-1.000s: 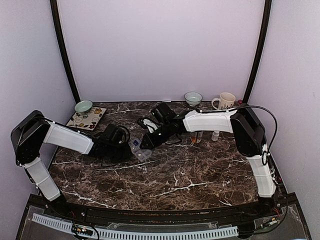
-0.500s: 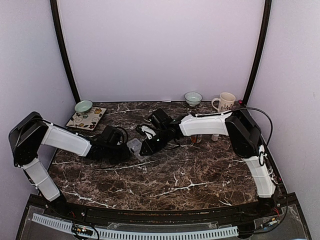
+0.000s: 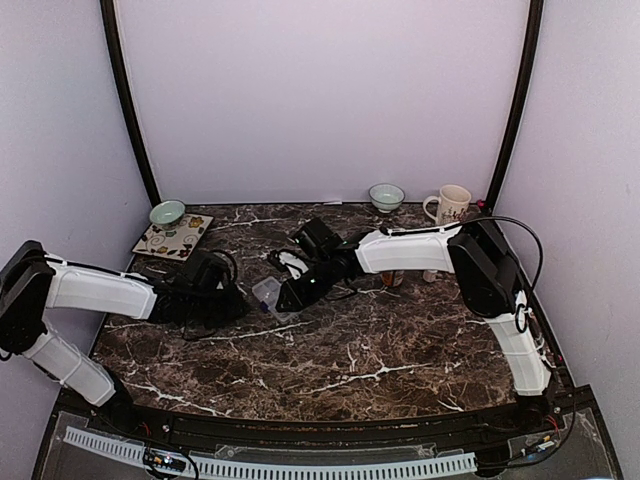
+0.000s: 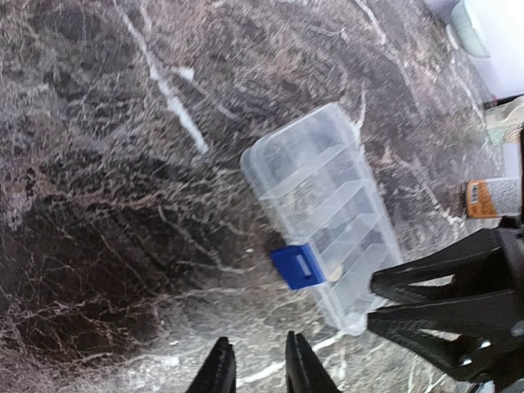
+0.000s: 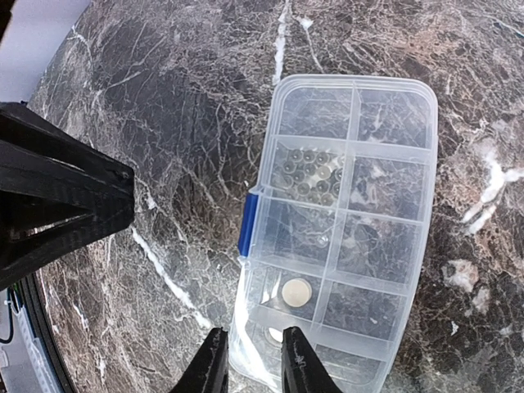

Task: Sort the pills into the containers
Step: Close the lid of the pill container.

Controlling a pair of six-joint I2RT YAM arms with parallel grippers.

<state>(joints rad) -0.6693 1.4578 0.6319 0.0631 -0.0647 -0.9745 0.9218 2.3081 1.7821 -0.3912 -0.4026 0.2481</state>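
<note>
The clear organizer box [image 3: 267, 293] lies flat on the marble table, lid down, with a blue latch [image 4: 299, 266] on its long side. One compartment holds several small pale beads [image 5: 307, 172]. Another holds a round white pill [image 5: 295, 291]. My right gripper [image 5: 252, 348] is open and straddles the box's long edge near a corner, one finger over the box and one outside it. In the top view it [image 3: 288, 298] sits at the box's right end. My left gripper [image 4: 258, 360] is open and empty, just short of the latch, left of the box in the top view [image 3: 238, 300].
An orange pill bottle [image 3: 397, 277] and a small white bottle [image 3: 431, 271] stand right of the box. A mug [image 3: 450, 203] and a bowl [image 3: 386, 196] are at the back right. Another bowl [image 3: 167, 212] and a patterned tile [image 3: 174, 236] are at the back left.
My right gripper has come down onto the box's end. My left arm has drawn back to the left. The box has shifted slightly left.
</note>
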